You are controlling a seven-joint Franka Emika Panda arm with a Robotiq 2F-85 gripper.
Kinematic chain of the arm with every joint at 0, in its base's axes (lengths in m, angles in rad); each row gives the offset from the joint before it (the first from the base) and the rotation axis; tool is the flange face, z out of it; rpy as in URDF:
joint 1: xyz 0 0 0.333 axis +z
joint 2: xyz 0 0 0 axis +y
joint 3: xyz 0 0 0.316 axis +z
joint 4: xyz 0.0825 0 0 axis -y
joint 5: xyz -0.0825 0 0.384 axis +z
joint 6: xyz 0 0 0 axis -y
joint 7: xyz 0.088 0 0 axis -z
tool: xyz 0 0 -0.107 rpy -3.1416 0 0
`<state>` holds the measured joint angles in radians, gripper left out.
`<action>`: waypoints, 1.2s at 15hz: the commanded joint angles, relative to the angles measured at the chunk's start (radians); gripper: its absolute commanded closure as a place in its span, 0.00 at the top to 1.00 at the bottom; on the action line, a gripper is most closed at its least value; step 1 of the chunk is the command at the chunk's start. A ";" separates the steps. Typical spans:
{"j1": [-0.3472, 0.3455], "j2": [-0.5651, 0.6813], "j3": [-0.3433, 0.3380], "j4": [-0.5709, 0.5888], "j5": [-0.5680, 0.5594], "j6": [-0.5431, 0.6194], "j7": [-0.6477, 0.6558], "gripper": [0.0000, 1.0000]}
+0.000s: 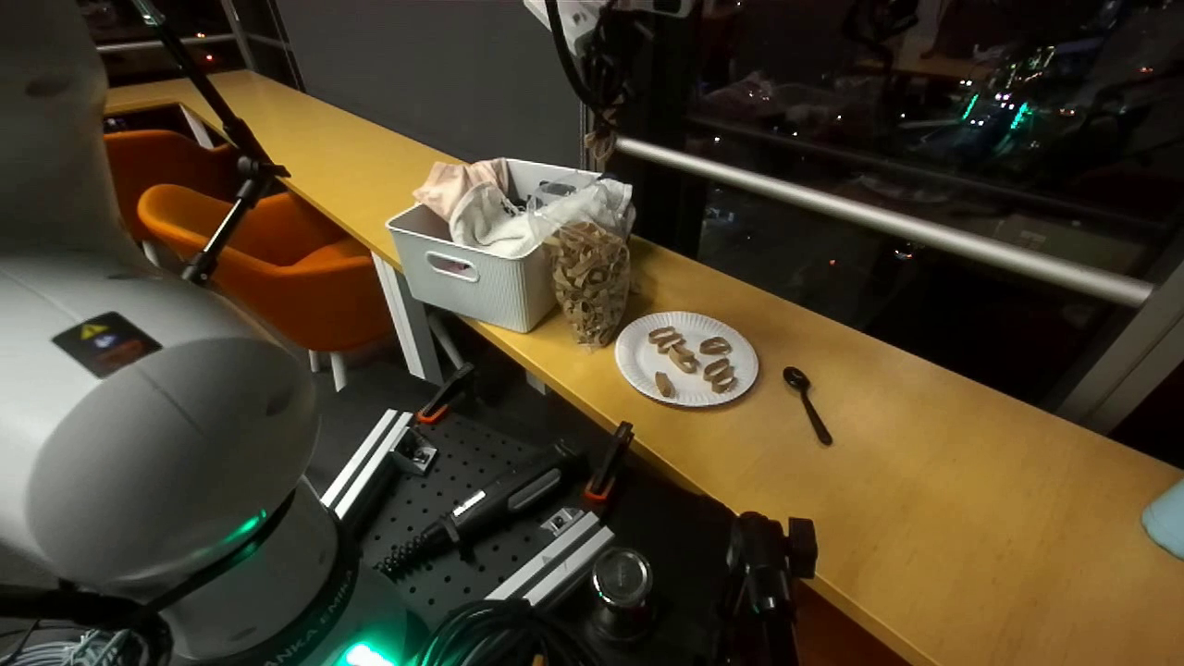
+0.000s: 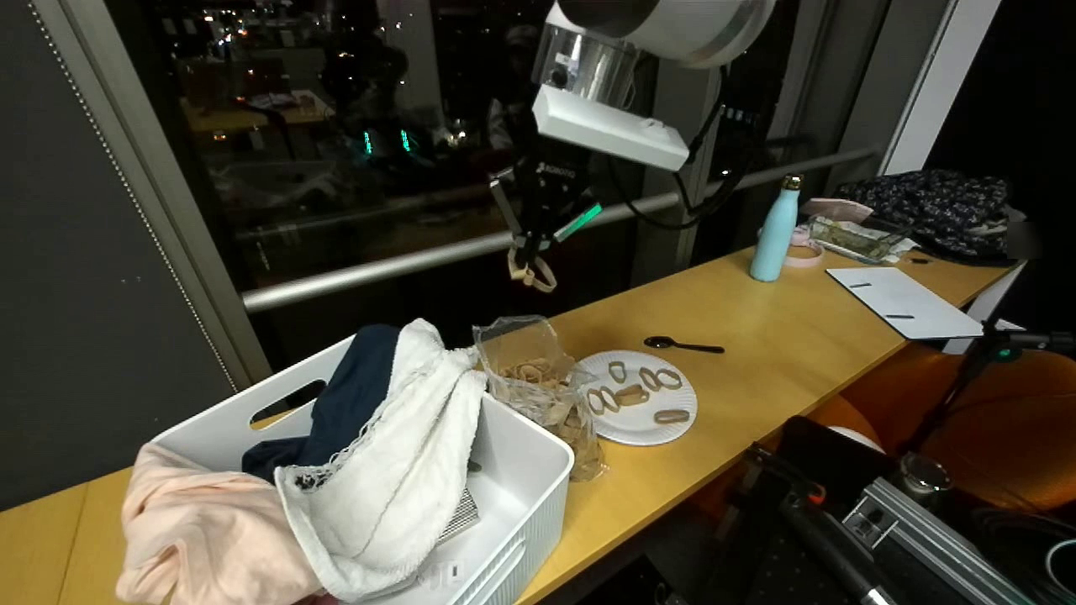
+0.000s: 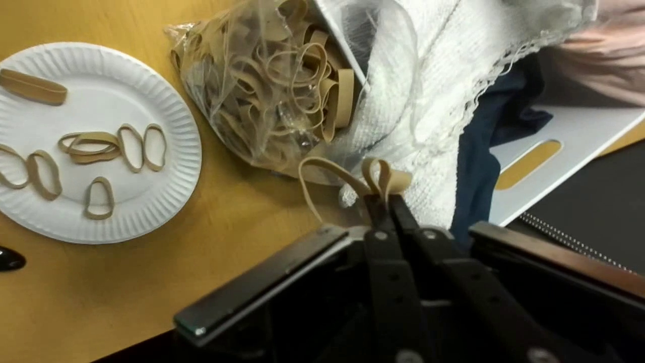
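Observation:
Pinched between the fingertips of my gripper (image 3: 387,202) are tan rubber bands (image 3: 399,182), their loops sticking out past the tips; whether it is one band or more I cannot tell. In an exterior view the gripper (image 2: 528,250) hangs in the air, clear of the table, with the bands (image 2: 518,274) dangling below it. Beneath and beyond it in the wrist view lies an open clear bag (image 3: 262,96) full of similar bands. Beside the bag, a white paper plate (image 3: 174,108) carries several loose bands (image 3: 100,198). A black spoon (image 1: 807,404) rests past the plate.
A white bin (image 1: 481,287) with a white cloth (image 2: 395,504), a peach cloth (image 2: 210,521) and a dark blue cloth stands against the bag. Farther along the table (image 1: 925,481) are a blue bottle (image 2: 775,235) and a whiteboard (image 2: 908,301). A metal rail (image 1: 879,222) crosses the window behind.

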<state>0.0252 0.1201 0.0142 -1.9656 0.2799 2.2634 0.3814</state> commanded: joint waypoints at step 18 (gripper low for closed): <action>0.069 0.136 0.003 0.040 -0.061 -0.061 0.075 0.01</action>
<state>0.0934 0.3033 0.0276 -1.8793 0.2320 2.1891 0.4280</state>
